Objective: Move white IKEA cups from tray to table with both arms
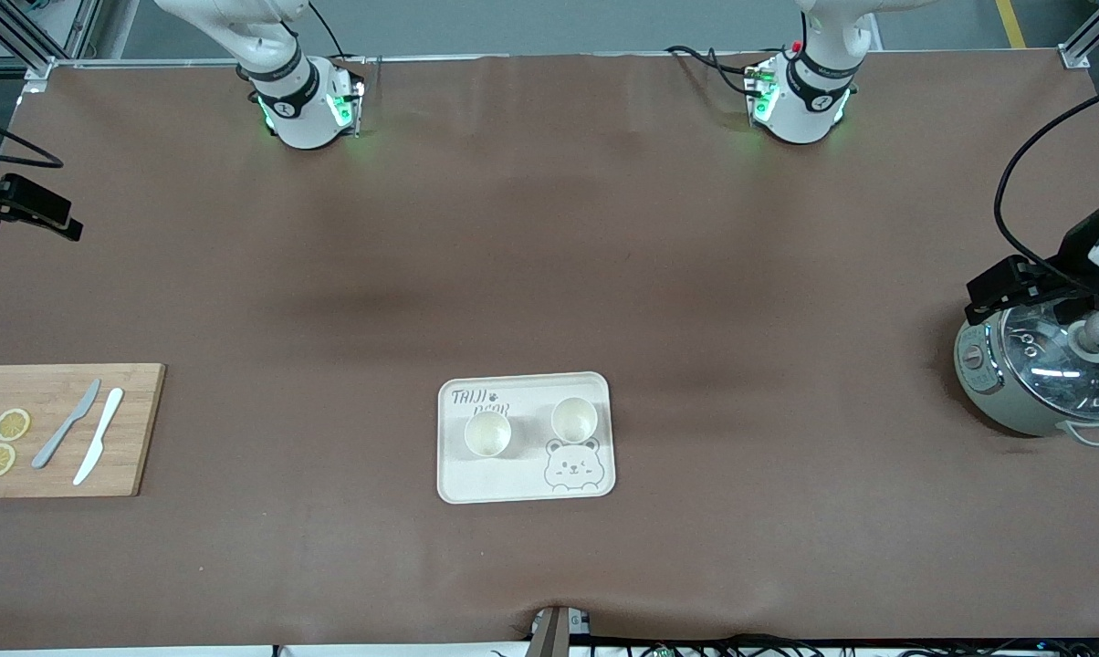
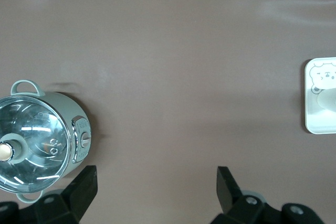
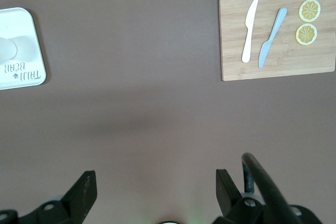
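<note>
Bench (image 1: 549, 255): brown covering, both arms based along one long edge.

Rice cooker (image 1: 1038, 379), pale green body with glass lid: stands at the left arm's end of the bench. The left gripper (image 2: 157, 187) hangs above the bare brown surface just beside the cooker; its fingers (image 2: 84, 184) are spread wide with nothing between them.

Bamboo cutting board (image 1: 61, 429): lies at the right arm's end of the bench. The right gripper (image 3: 156, 187) hangs above bare bench between board and tray, fingers (image 3: 84, 187) likewise spread wide and holding nothing.

Tray (image 1: 524, 479), off-white, with a bear print and lettering ("TAIJI BEAR"): sits mid-bench, well apart from both sets of fingers.

Grey knife (image 1: 66, 424) and white knife (image 1: 99, 436): side by side on the board.

White IKEA cups: both upright on the tray, apart from each other. One cup (image 1: 487, 433) stands toward the right arm's end, partly covering the lettering; the other cup (image 1: 574, 420) stands toward the left arm's end, just above the bear's head.

Two lemon slices (image 1: 4, 443): on the board beside the knives.
</note>
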Controlling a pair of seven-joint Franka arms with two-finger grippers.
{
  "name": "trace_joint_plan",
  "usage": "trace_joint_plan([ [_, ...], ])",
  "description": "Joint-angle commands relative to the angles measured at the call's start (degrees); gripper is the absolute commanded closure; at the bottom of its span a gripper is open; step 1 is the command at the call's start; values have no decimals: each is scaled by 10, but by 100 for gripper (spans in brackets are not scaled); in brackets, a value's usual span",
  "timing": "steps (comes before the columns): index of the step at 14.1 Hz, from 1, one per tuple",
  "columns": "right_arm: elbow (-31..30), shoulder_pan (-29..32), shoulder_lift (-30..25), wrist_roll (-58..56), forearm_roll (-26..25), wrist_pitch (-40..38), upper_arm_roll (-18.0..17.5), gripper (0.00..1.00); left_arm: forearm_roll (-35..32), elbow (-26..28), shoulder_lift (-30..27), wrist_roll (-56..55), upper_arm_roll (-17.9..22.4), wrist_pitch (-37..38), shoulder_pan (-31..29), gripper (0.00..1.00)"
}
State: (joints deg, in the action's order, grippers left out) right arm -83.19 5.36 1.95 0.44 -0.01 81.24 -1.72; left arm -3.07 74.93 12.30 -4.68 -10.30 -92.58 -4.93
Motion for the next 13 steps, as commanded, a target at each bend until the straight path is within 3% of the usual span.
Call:
trace_joint_plan([
  [1,0,2,-2,2,-5,1,-4,0,10,0,-9,4,0,7,-4,0],
  [9,0,2,-1,2,2,2,-4,0,7,12,-17,-5,0,12,-8,0],
  [13,0,-1,0,2,8,2,-4,0,3,14,18,-8,1,9,-4,0],
])
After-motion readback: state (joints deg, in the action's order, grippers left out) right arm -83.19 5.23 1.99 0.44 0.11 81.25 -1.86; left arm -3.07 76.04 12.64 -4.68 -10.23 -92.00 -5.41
